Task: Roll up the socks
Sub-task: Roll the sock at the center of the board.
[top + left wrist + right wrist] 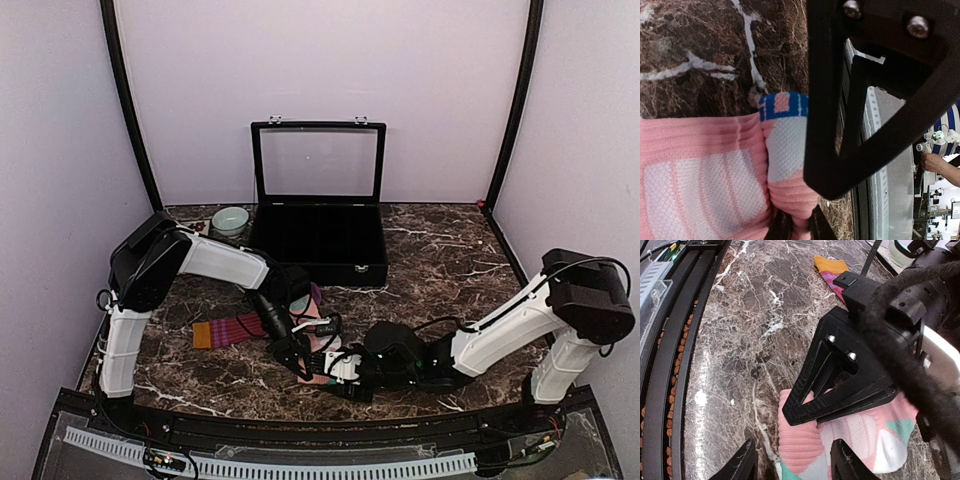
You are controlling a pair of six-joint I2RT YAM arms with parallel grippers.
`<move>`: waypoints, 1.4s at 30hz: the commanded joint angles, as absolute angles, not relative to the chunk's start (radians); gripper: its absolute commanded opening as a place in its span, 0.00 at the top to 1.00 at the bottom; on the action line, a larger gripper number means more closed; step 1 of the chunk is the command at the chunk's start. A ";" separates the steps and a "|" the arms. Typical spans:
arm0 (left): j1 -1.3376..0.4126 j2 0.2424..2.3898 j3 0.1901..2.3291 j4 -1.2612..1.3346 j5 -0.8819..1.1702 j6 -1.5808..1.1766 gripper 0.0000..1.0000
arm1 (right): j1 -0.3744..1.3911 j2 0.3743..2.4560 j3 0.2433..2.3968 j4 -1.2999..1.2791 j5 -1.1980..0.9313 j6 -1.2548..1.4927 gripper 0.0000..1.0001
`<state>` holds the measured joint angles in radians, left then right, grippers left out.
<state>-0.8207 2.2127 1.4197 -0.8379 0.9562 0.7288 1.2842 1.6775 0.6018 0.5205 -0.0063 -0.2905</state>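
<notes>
Our left gripper [797,226] nips just a fold of the salmon-pink sock [705,165], right gripper [792,450] agape, so it may slip.

Salmon-pink sock [800,445]: ribbed salmon pink, white waffle-knit patches, mint triangles, one blue patch with a pink square.
Maroon sock [238,327]: maroon, purple stripes, orange cuff.
Table [450,265]: dark brown marble, white veining.
Case [318,250]: black.
Bowl [230,220]: pale green.
</notes>
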 commanded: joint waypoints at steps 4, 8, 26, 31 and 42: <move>-0.827 2.294 1.368 -0.868 0.673 0.740 0.85 | 1.283 1.755 0.619 0.615 -0.010 -0.349 0.54; -0.827 2.293 1.364 -0.871 0.646 0.745 0.84 | 1.268 1.771 0.623 0.625 -0.026 -0.348 0.56; -0.827 2.237 1.386 -0.900 0.636 0.759 0.63 | 1.249 1.854 0.557 0.629 -0.074 -0.223 0.78; -0.821 2.155 1.310 -0.859 0.664 0.742 0.52 | 1.226 1.889 0.576 0.599 -0.095 -0.129 0.87; -0.734 1.890 1.070 -0.657 0.536 0.696 0.11 | 1.193 1.924 0.565 0.556 -0.155 -0.035 0.92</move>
<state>-0.7860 1.9373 1.1629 -0.7300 0.7940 0.7212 1.2156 1.8687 0.5957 0.7670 -0.1387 -0.0975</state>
